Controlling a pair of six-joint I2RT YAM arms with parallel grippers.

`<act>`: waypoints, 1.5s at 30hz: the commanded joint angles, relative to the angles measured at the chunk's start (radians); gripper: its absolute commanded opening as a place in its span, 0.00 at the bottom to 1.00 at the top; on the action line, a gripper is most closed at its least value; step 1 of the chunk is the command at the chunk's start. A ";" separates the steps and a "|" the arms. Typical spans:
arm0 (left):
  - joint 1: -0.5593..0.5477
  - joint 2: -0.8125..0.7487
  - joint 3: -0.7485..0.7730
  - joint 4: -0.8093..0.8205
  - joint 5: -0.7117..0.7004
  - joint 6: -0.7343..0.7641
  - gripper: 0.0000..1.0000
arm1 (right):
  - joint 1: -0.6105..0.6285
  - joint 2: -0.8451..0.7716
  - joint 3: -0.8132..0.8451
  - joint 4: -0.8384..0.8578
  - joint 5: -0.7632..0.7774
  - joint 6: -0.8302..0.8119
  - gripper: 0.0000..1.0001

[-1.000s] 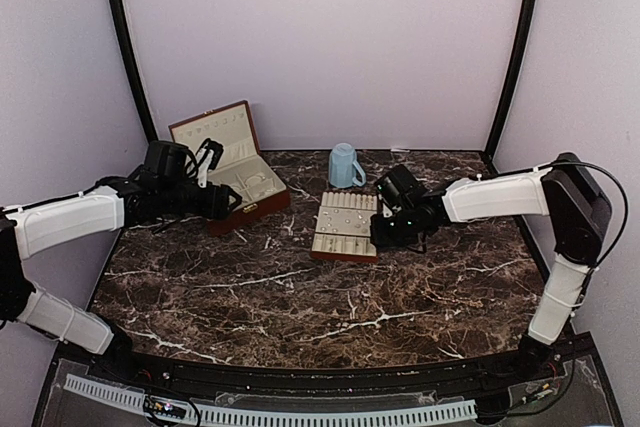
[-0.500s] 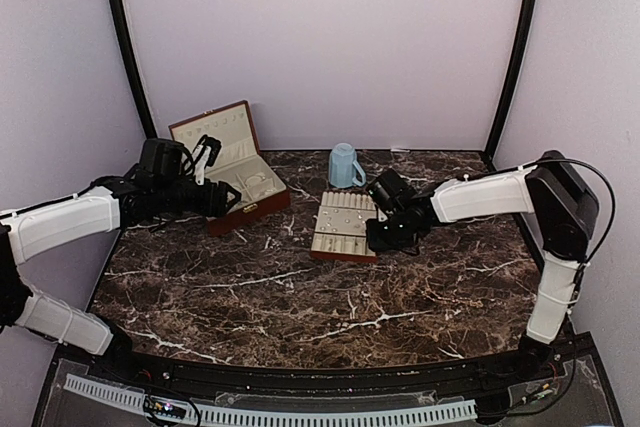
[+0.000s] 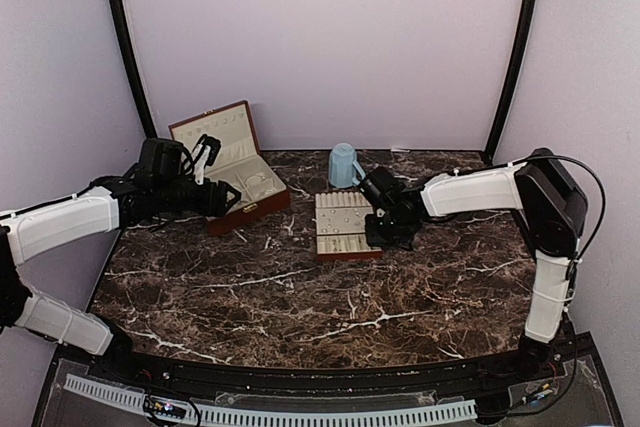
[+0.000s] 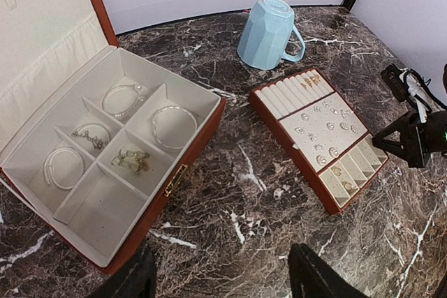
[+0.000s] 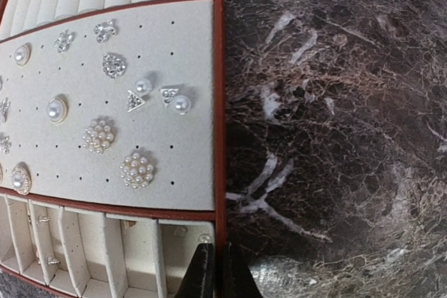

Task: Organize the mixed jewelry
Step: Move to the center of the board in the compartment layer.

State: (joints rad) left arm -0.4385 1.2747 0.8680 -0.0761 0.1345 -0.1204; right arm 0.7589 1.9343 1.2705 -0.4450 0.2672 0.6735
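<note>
Tiny silvery and pearl jewelry pieces (image 5: pixel 98 135) sit on the flat cream slotted tray (image 5: pixel 188 47), mid-table. The right arm reaches left, and the right gripper (image 5: pixel 218 259) is pressed together over the tray's near right corner. The left gripper (image 4: pixel 222 264) is spread beside the open reddish-brown box (image 4: pixel 199 137).

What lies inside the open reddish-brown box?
Three pale hoops, a chain, a tangled cluster; the nearest compartment looks empty. The box's near corner is behind the left jaws.

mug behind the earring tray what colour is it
The mug is pale blue, clearest in the left wrist view.
</note>
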 commanded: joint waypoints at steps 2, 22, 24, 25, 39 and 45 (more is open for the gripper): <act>0.003 -0.034 0.020 0.003 0.003 0.003 0.67 | -0.026 0.003 0.017 -0.034 0.076 0.023 0.03; 0.027 0.093 0.088 -0.021 0.034 0.054 0.67 | -0.206 -0.173 -0.187 -0.007 0.121 -0.014 0.01; 0.053 0.141 0.117 -0.043 0.075 0.061 0.66 | -0.221 -0.194 -0.209 0.009 0.116 -0.016 0.01; 0.062 0.170 0.131 -0.051 0.087 0.076 0.65 | -0.227 -0.203 -0.218 0.016 0.109 -0.019 0.01; 0.064 0.491 0.384 -0.146 0.083 0.209 0.58 | -0.244 -0.306 -0.321 0.134 0.003 -0.044 0.36; 0.056 0.593 0.462 -0.175 0.096 0.253 0.54 | -0.245 -0.382 -0.356 0.146 -0.015 -0.049 0.44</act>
State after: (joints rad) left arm -0.3740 1.8454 1.2888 -0.1978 0.2207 0.0776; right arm 0.5209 1.6089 0.9356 -0.3359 0.2718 0.6281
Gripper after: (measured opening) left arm 0.548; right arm 0.431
